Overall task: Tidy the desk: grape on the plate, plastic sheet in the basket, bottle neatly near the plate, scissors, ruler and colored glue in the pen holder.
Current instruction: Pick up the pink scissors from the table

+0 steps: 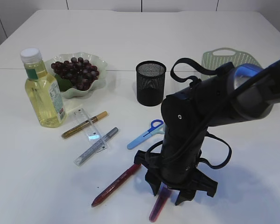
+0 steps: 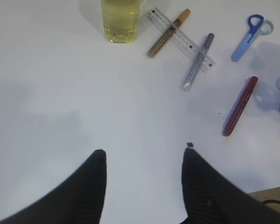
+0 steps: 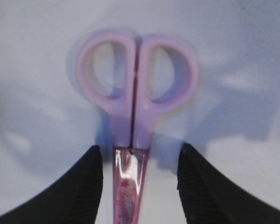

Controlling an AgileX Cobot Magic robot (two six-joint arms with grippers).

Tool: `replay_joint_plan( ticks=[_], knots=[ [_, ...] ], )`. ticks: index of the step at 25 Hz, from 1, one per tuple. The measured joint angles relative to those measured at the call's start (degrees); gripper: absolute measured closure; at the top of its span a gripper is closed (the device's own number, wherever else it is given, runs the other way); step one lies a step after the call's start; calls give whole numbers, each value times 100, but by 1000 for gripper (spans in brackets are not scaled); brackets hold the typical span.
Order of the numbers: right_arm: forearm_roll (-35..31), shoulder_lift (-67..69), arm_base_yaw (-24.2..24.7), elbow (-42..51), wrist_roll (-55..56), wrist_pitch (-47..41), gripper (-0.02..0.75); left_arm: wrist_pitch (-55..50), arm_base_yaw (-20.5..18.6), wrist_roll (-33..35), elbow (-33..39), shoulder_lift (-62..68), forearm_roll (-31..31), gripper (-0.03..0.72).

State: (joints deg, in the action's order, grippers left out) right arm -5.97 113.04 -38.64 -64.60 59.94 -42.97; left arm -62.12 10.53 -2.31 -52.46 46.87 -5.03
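My right gripper (image 1: 170, 193) (image 3: 139, 151) is open, pointing down at the table's front. Its fingers straddle the pink scissors (image 3: 135, 93) (image 1: 159, 203) just below the handles, with gaps on both sides. My left gripper (image 2: 143, 154) hangs open over bare table with nothing between its fingers. Blue scissors (image 1: 146, 134), a clear ruler (image 1: 91, 126), and gold (image 1: 84, 124), silver (image 1: 95, 146) and red (image 1: 116, 184) colored glue pens lie on the table. The bottle (image 1: 43, 91) stands upright beside the plate (image 1: 100, 63) that holds the grape bunch (image 1: 77, 72). The black mesh pen holder (image 1: 150, 83) stands at centre. The plastic sheet is out of view.
The green basket (image 1: 231, 58) lies at the back right, partly behind my right arm. In the left wrist view the bottle (image 2: 121, 18), ruler (image 2: 177, 39), blue scissors (image 2: 251, 31) and red glue pen (image 2: 240, 106) lie ahead and to the right.
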Motion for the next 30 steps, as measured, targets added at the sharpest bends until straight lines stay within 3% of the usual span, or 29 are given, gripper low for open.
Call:
replay_joint_plan(
  ticks=[6, 13, 24, 30],
  knots=[
    [0, 0, 0, 0, 0, 0, 324, 0, 0, 0, 0, 0, 0, 309],
    [0, 0, 0, 0, 0, -21, 403, 0, 0, 0, 0, 0, 0, 309],
    [153, 0, 0, 0, 0, -45, 411, -4, 0, 0, 0, 0, 0, 309],
    [174, 0, 0, 0, 0, -78, 474, -4, 0, 0, 0, 0, 0, 309]
  ],
)
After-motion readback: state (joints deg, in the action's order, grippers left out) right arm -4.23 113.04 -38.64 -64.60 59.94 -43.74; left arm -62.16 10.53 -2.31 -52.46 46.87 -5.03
